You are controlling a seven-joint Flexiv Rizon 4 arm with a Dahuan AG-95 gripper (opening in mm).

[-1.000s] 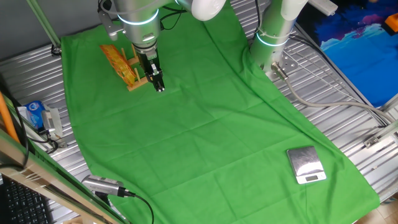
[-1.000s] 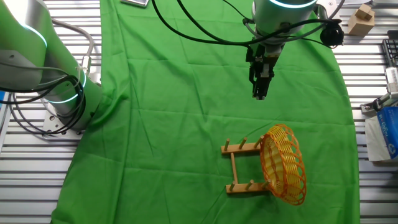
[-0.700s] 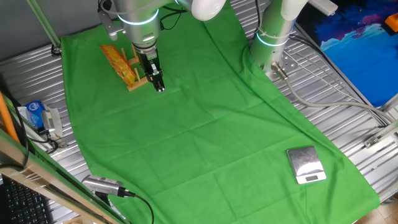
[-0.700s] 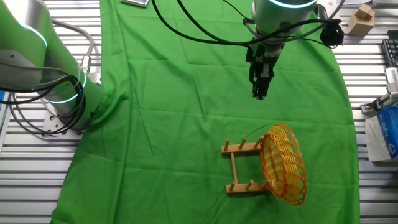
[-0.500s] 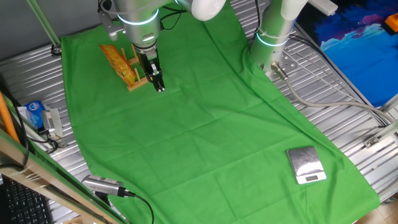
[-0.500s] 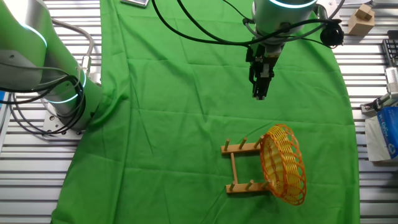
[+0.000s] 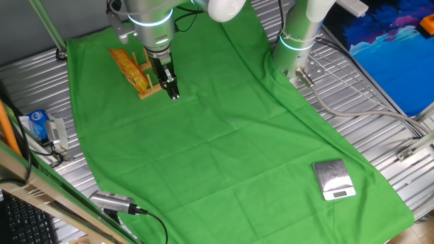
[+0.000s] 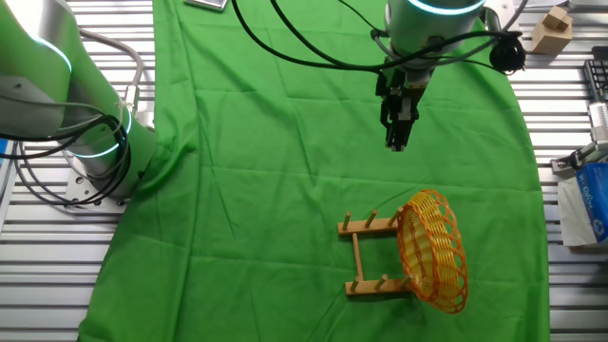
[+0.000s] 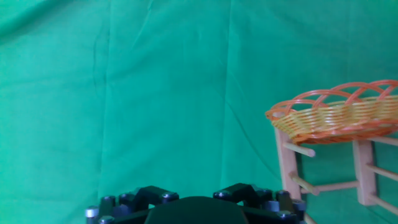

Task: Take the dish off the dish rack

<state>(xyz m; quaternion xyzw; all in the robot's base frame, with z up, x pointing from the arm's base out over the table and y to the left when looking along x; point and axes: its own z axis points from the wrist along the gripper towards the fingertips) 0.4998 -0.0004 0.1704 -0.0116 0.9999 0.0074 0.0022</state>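
While the wicker dish stood on edge in the wooden dish rack, at the 5 o'clock corner of the green cloth on the bench, the gripper hung apart at its 11 o'clock, jaws narrow; whether clenched, I could not tell.

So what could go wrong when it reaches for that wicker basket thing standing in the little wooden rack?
The dish stands on edge at one end of the small dish rack and is wider than it, so a sideways nudge could tip it or drag the light rack along. The gripper hangs off to one side, not above the rim, so a poorly aimed descent might hit the pegs. The green cloth is wrinkled, so the rack may slide.
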